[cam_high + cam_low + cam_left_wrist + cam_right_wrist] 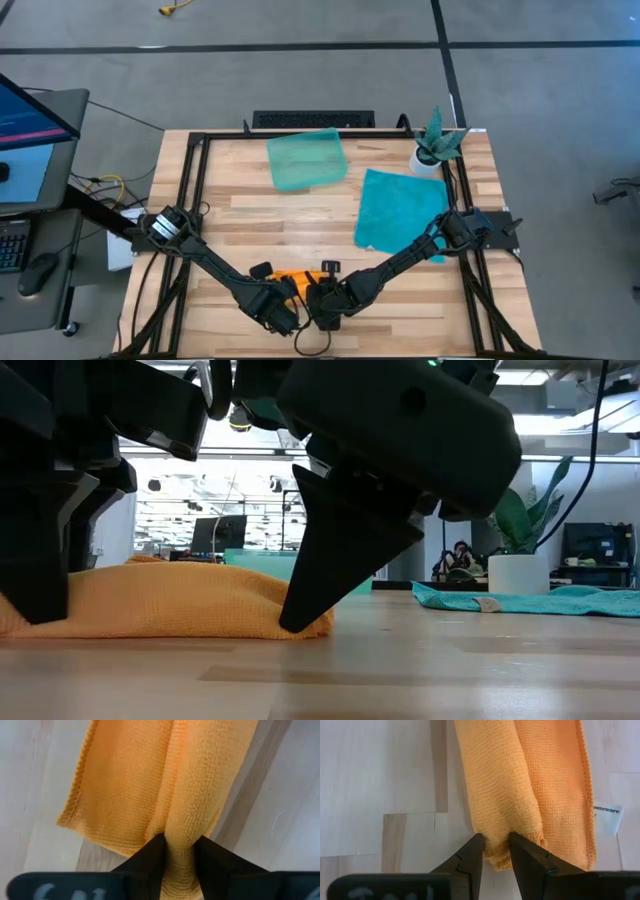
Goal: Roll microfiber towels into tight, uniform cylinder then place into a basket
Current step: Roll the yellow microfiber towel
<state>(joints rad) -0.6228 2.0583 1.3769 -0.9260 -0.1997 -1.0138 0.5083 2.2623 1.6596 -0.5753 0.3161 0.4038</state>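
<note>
Pinching the orange towel (293, 279) from both ends, the two arms are meeting at the near edge of the table (250, 215). The left gripper (179, 851) is squeezing a raised fold of that cloth between its dark fingers, and the fabric is bulging up through the gap. The right gripper (495, 845) is doing the same at the opposite end, its fingers clamping the rounded end of the roll, with a white label (606, 817) sticking out from under the towel's edge beside it. At table height, the orange cloth (170, 600) is lying as a low, lumpy bundle on the wood, with a dark finger (340, 565) pressing down onto its end.

Farther back, the teal towel (400, 212) is lying spread flat on the right side of the table, its near corner running under the right arm. The basket (306, 159) is sitting at the far side of the table, left of the teal towel and apart from it. A small white pot with a green plant (433, 150) is standing at the far right corner, just beyond the teal cloth.
</note>
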